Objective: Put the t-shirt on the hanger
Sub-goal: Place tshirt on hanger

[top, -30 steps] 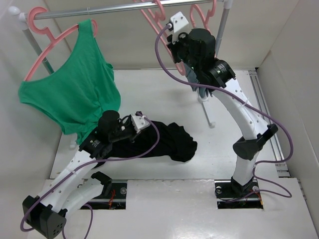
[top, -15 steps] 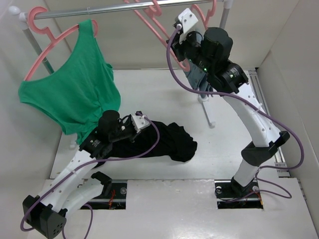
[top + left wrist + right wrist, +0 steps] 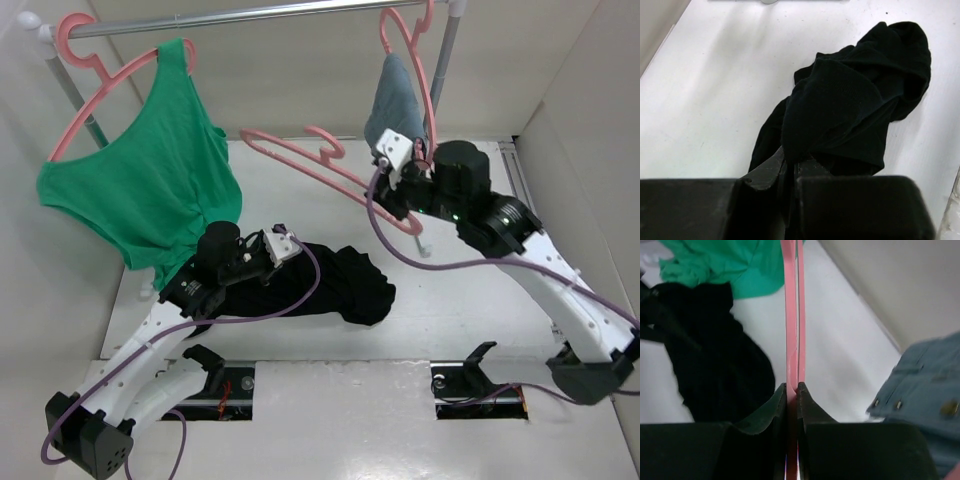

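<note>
The black t-shirt (image 3: 345, 283) lies crumpled on the white table, near the front middle; its chest mark is hidden. It fills the middle of the left wrist view (image 3: 855, 100). My left gripper (image 3: 272, 250) is shut on a fold of the t-shirt near the middle of its back edge (image 3: 790, 162). The salmon-pink hanger (image 3: 300, 155) is off the rail and held in the air above the table, hook up. My right gripper (image 3: 395, 195) is shut on its right arm. In the right wrist view the hanger (image 3: 792, 315) runs edge-on between the closed fingers (image 3: 792, 390), with the t-shirt (image 3: 715, 355) below left.
A clothes rail (image 3: 250, 17) runs across the back. A green tank top (image 3: 150, 180) hangs on a pink hanger at the left, close above my left arm. Grey-blue denim cloth (image 3: 395, 95) hangs on another pink hanger at the right, beside the rail's post (image 3: 445, 50).
My right gripper has lifted the pink hanger off the rail and brought it down and forward toward the table. The denim cloth now shows uncovered. The left arm and t-shirt have not moved.
</note>
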Robot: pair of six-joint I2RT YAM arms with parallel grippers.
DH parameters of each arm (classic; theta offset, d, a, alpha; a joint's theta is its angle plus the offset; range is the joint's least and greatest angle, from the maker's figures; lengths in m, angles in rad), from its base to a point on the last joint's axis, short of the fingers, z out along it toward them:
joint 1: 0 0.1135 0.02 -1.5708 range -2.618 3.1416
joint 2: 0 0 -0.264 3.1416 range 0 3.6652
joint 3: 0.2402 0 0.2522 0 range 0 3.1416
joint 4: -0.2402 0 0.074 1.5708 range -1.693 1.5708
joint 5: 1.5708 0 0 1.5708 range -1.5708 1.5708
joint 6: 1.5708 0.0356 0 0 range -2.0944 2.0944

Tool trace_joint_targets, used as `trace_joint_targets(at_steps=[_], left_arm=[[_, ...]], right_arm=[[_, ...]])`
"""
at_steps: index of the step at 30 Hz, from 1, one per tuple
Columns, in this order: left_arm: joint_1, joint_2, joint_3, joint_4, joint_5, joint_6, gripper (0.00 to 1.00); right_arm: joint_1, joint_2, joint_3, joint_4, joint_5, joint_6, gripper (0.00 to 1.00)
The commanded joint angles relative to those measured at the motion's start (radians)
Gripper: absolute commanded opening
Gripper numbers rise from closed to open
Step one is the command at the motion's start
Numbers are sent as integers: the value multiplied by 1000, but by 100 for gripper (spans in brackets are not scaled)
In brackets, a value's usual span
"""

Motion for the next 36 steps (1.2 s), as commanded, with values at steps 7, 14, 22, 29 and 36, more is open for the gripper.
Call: trace_joint_targets(at_steps=[7,14,22,29,36], left_arm=[[4,67,47,32,-42,36,0],[14,168,108,84,-162,17,0],[14,222,133,93,-162,28,0],[14,231,133,81,-117,37,0],[14,222,173,52,-76,37,0]], right_arm=[[13,-360,-105,-399,20,187,0],[13,-467,-84,-714,-17,328,0],[13,-506,-41,-829,-66,453,0],[13,-506,-65,-829,-37,462,0],[13,-496,-136,-829,-37,442,0]])
